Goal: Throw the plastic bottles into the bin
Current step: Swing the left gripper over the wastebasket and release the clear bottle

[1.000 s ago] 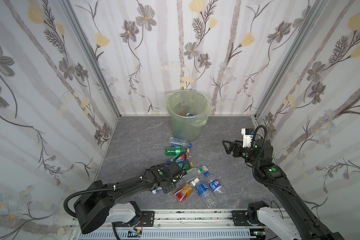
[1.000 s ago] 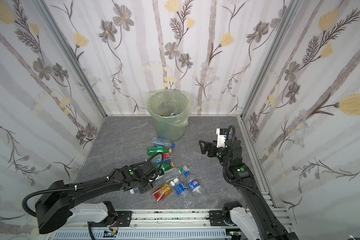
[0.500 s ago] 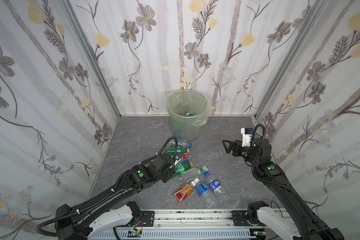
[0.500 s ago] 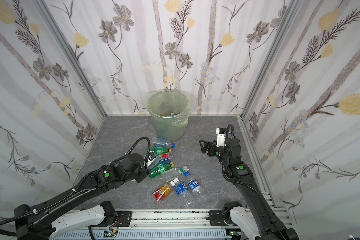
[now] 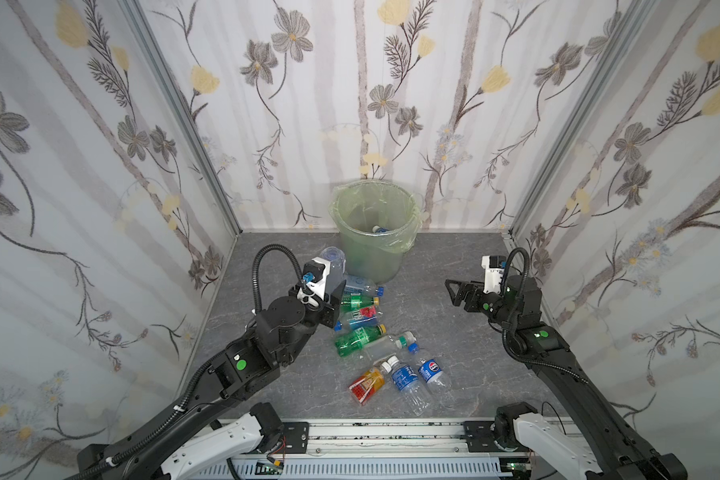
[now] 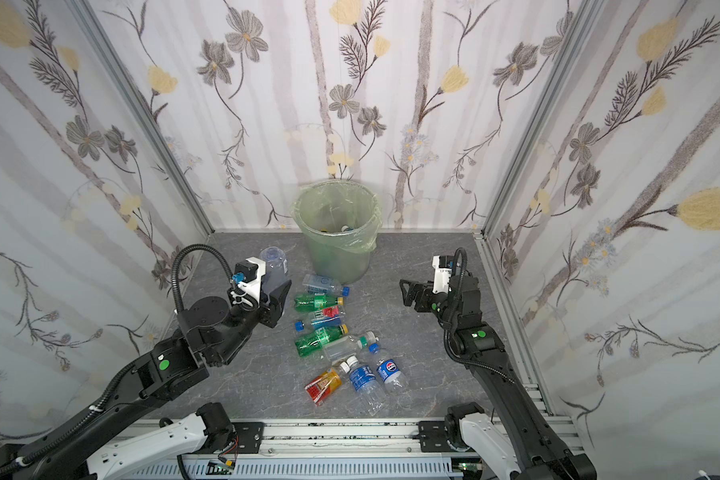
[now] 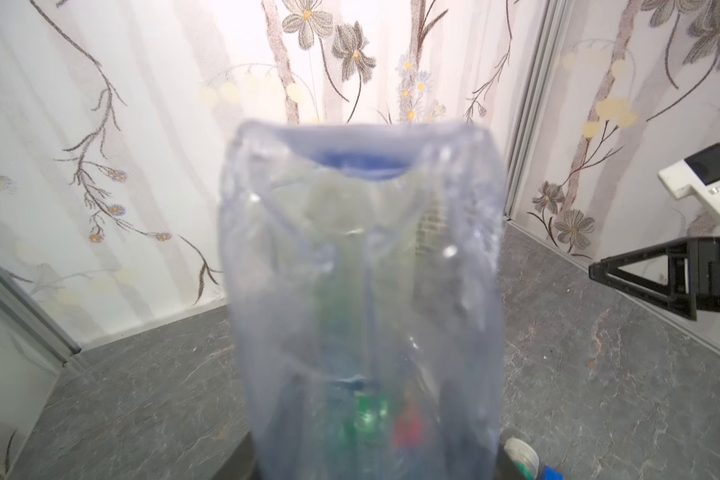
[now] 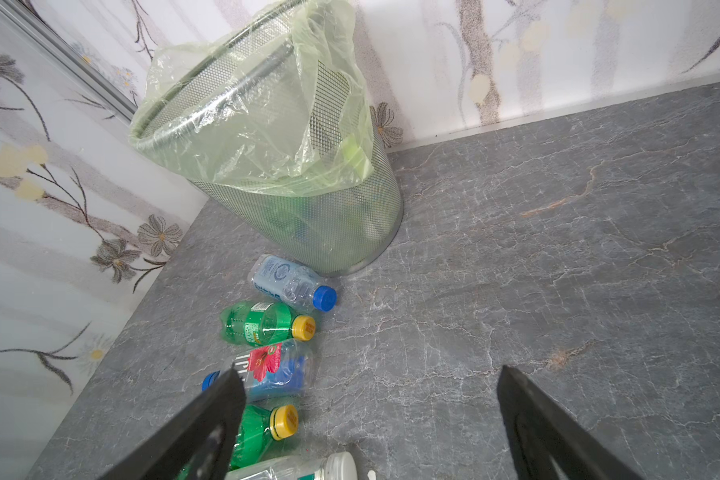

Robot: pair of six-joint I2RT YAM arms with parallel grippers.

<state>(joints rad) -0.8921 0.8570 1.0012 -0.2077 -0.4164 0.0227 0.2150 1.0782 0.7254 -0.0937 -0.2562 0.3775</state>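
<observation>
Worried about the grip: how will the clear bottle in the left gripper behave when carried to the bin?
The clear bottle looks empty, so probably light. Its walls look crumpled in the left wrist view, so it likely flexes and may slip in the left gripper. If dropped, its round body would probably roll.

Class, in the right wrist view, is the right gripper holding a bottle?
No, the right gripper stands open with nothing between its jaws.

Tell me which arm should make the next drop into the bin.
Left. The left gripper is shut on a clear bottle, raised beside the bin. The right gripper is open and empty, off to the side; it would need a pickup first.
</observation>
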